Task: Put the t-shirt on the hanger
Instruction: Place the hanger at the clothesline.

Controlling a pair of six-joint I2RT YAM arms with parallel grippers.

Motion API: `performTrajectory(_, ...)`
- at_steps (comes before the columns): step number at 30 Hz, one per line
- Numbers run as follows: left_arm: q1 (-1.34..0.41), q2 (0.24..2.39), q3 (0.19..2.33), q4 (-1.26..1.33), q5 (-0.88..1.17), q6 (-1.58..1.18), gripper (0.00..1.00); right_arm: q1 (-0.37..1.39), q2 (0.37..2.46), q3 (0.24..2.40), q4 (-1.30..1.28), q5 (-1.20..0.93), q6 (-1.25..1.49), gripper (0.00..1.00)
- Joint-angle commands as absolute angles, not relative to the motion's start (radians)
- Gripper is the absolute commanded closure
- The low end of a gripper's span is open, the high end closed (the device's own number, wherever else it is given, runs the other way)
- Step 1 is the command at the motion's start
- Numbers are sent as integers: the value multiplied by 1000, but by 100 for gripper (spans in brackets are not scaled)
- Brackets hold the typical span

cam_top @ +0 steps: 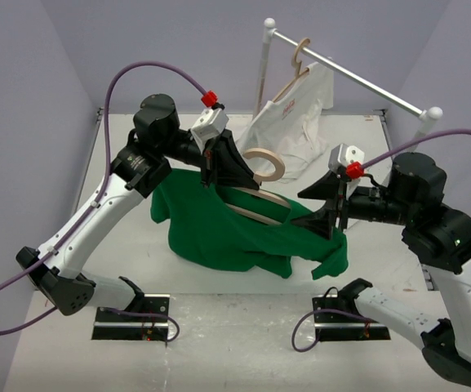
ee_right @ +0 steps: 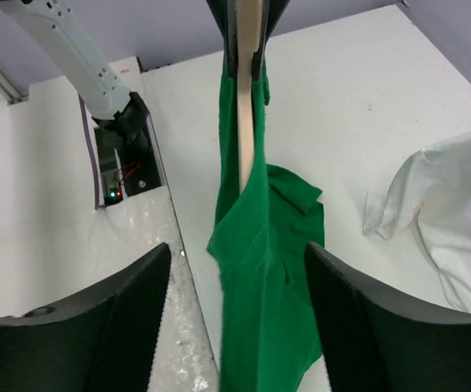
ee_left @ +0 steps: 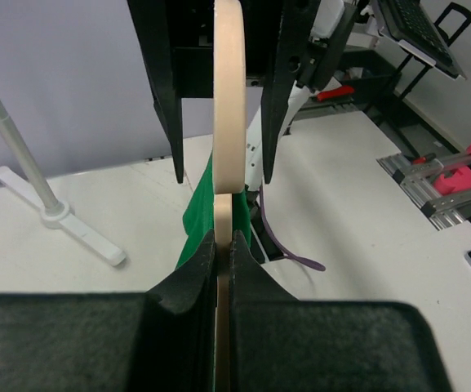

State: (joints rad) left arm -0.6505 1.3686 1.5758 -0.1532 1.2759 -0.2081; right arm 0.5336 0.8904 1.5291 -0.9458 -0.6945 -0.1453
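My left gripper (cam_top: 225,170) is shut on the pale wooden hanger (cam_top: 261,202) just below its round hook, holding it above the table. In the left wrist view the gripper (ee_left: 225,238) pinches the hanger (ee_left: 228,98) edge-on. The green t-shirt (cam_top: 219,230) is draped over the hanger's arms and sags onto the table; it also shows in the left wrist view (ee_left: 193,214). My right gripper (cam_top: 321,207) is open at the shirt's right end. In the right wrist view the right gripper (ee_right: 239,278) has its jaws wide either side of the hanging shirt (ee_right: 268,294), without touching it, below the hanger (ee_right: 247,122).
A white rail stand (cam_top: 353,75) at the back right carries a second wooden hanger with the white printed garment (cam_top: 299,114), whose hem lies on the table (ee_right: 439,212). The arm base plates (cam_top: 133,317) sit at the near edge.
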Motion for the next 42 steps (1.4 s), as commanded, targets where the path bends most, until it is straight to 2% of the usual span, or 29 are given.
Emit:
performTrajectory(1,-658,1361,1567,-80,1315,-221,100,605,941,1572,-986,-628,-183,44)
performTrajectory(2,-658,1360,1567,-80,1311,-221,100,615,950,1572,-990,-632,-186,47)
performTrajectory(4,-658,1359,1573,-74,1301,-224,100,633,963,1564,-989,-641,-188,62)
performTrajectory(6,-658,1359,1576,-52,1295,-244,100,639,958,1547,-983,-647,-192,72)
performTrajectory(7,-658,1359,1577,-41,1290,-256,100,642,954,1537,-977,-652,-193,81)
performTrajectory(8,-658,1359,1577,-27,1283,-270,100,642,946,1526,-965,-660,-193,96)
performTrajectory(9,-657,1361,1580,-21,1275,-283,100,643,932,1519,-952,-651,-186,100)
performTrajectory(12,-655,1365,1589,-18,1232,-310,100,643,888,1499,-916,-579,-162,100)
performTrajectory(13,-650,1363,1593,-22,1200,-318,91,643,866,1495,-910,-550,-146,100)
performTrajectory(14,-642,1360,1599,-29,1149,-331,71,643,848,1491,-906,-521,-132,100)
performTrajectory(15,-632,1354,1602,-40,1086,-348,45,643,829,1486,-909,-504,-116,100)
performTrajectory(16,-622,1345,1610,-64,1012,-358,25,643,814,1482,-915,-490,-104,100)
performTrajectory(17,-612,1334,1620,-96,931,-364,10,643,801,1476,-925,-478,-94,100)
performTrajectory(18,-603,1321,1632,-132,840,-368,0,643,781,1470,-937,-457,-80,100)
performTrajectory(20,-593,1282,1659,-220,613,-368,0,643,716,1455,-971,-379,-37,100)
performTrajectory(25,-589,1085,1616,-369,-157,-394,0,643,546,1445,-1023,-166,119,100)
performTrajectory(27,-588,986,1547,-370,-322,-379,0,643,500,1486,-1060,18,220,100)
performTrajectory(31,-589,874,1457,-431,-344,-321,0,643,535,1599,-1181,398,311,100)
performTrajectory(36,-589,781,1328,-512,-390,-276,0,643,571,1624,-1230,644,324,100)
performTrajectory(42,-589,707,1132,-598,-424,-306,0,641,666,1478,-1182,642,378,100)
